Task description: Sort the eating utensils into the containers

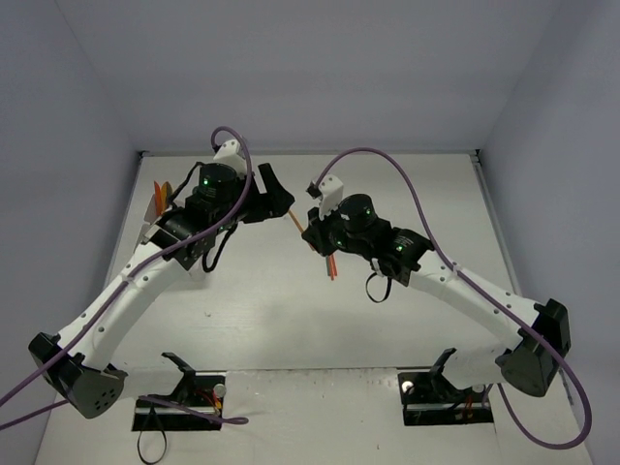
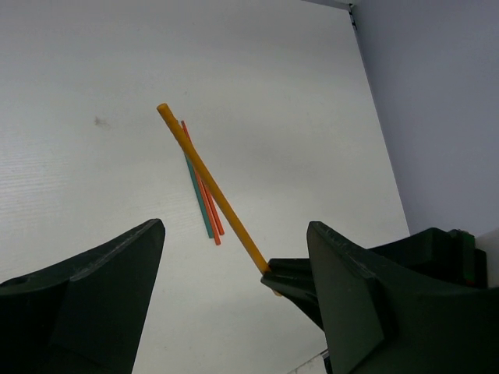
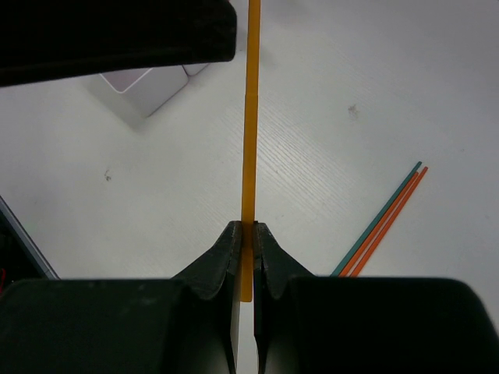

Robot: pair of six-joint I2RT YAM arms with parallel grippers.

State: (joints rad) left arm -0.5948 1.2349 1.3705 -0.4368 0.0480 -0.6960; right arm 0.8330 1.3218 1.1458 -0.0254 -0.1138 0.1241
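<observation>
Jaws of the right gripper (image 3: 244,235) are clenched on a long, slim yellow-orange plastic stick (image 3: 251,117). They pinch it close to its lower end, so nearly all its length juts out free in the air above the table (image 3: 327,93). Jaws of the left gripper (image 2: 234,230) stand wide apart and grasp nothing. In its wrist view the stick crosses the gap between them, but whether it truly lies inside that gap or just beyond it cannot be told.

It looks like a hand-over in mid-air, and that is where the risk sits. With so short a purchase on a smooth, narrow rod, a nudge from either open jaw would likely swing the stick about the pinch or slide it out. Should the right side let go before the left has closed squarely, the stick would drop. It would probably land among three thin loose sticks (image 3: 380,220), teal, orange and red, lying side by side on the table below.

A slanted catch would also leave it skewed for the white translucent plastic box (image 3: 152,84), which sits off toward the left arm's side. A skewed stick may strike a wall instead of going in.
</observation>
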